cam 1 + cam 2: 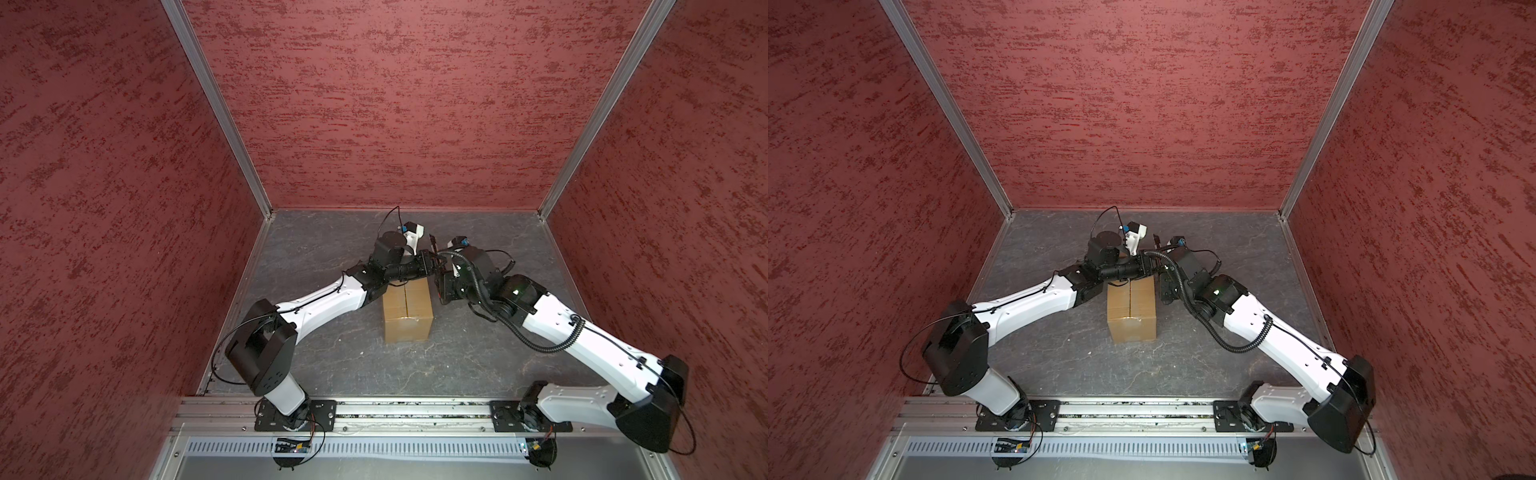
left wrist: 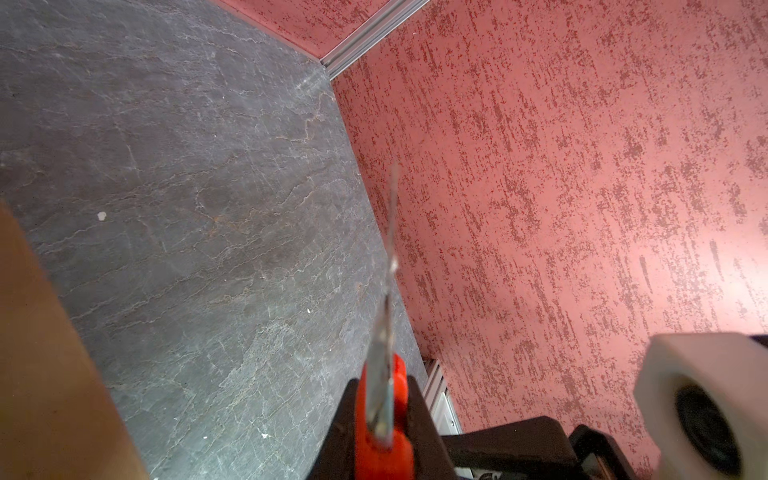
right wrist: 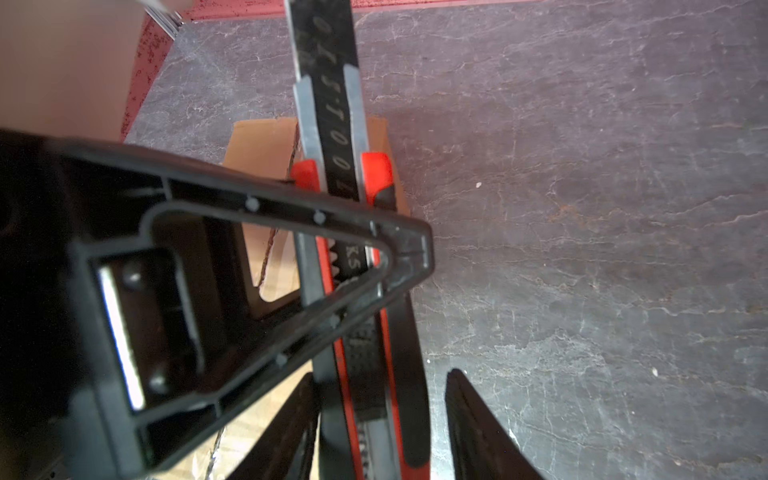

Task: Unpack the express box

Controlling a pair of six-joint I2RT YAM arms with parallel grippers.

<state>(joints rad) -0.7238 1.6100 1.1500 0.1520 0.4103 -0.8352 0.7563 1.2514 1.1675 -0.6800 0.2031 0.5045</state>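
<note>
Left wrist view: left gripper (image 2: 380, 415) clamped narrow on red-and-black utility knife (image 2: 388, 316), blade out, right gripper (image 3: 380, 374) jaws parted around its handle, 1 finger clear, closed express box (image 1: 407, 316) mid-tabletop (image 1: 332, 361), far end under the 2 grippers.

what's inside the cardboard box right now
Cannot tell: the express box is closed, its top flaps meeting along the centre seam, so the contents are covered. The left arm hides its far end.
</note>
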